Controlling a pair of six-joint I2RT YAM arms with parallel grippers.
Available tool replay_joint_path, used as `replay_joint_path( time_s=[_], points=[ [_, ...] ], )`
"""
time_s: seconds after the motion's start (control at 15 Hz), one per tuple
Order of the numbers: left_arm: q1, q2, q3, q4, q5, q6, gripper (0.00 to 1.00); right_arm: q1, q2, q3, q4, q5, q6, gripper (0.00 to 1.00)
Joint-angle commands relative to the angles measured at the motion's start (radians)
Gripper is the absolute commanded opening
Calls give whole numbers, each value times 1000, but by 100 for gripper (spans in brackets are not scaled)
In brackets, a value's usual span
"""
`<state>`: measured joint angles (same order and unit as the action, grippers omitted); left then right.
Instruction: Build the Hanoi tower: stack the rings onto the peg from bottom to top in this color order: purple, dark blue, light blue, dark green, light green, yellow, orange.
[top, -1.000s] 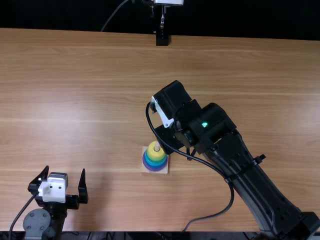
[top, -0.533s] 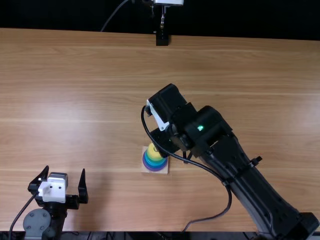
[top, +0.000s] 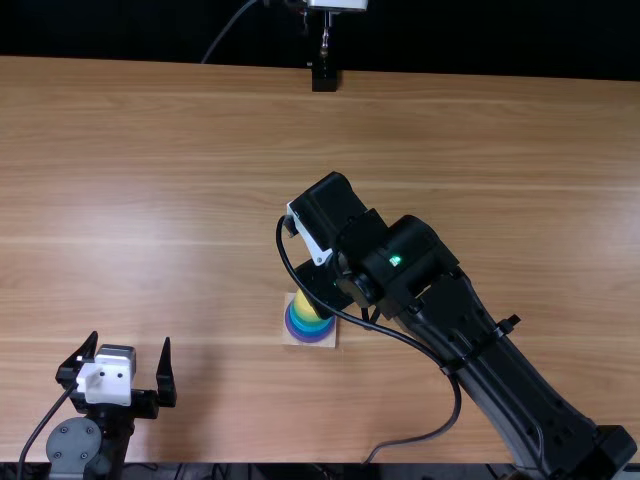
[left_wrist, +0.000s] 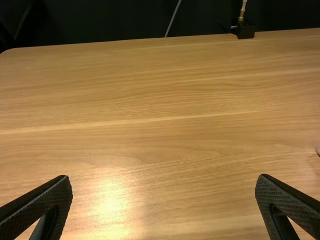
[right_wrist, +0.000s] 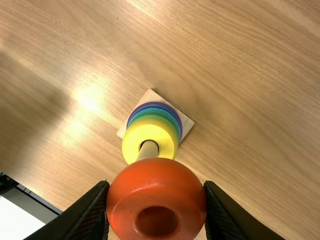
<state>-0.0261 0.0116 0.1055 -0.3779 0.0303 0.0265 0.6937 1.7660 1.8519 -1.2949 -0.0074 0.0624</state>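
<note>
Light brown wood grain runs side to side across the surface (top: 180, 150), with a dark background beyond its far edge. Farthest left, I have the left gripper (top: 130, 338) near the table's near edge, its two fingers spread wide apart.

Well to the right of that gripper, the square wooden base (right_wrist: 186, 123) lies flat on the table. Stacked on it, I see the purple ring (right_wrist: 155, 104) at the bottom, then blue rings (right_wrist: 156, 110), green rings (right_wrist: 159, 121) and the yellow ring (right_wrist: 131, 145) on top, with the light wooden peg (right_wrist: 148, 150) rising through its hole. I can't count the blue and green layers from here.

Just beside the tower, and partly over it in the top view, is my right gripper (top: 325, 285). Through its own wrist camera, the right gripper (right_wrist: 156, 185) is closed on the orange ring (right_wrist: 156, 172), one finger on each side. That ring hides the tip of the peg, so I can't tell whether the two touch. Farther to the right, a black cable (top: 450, 405) runs beside the right arm (top: 500, 365).
</note>
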Motion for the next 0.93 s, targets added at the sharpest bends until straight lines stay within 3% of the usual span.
replay_joint_path(
  time_s=[0.0, 0.87],
  points=[
    [-6, -12, -105, -81, 6, 7, 100, 7, -19, -23, 3, 0, 8, 0],
    [-6, -12, -105, -81, 6, 7, 100, 43, 58, -25, 9, 0, 11, 0]
  ],
)
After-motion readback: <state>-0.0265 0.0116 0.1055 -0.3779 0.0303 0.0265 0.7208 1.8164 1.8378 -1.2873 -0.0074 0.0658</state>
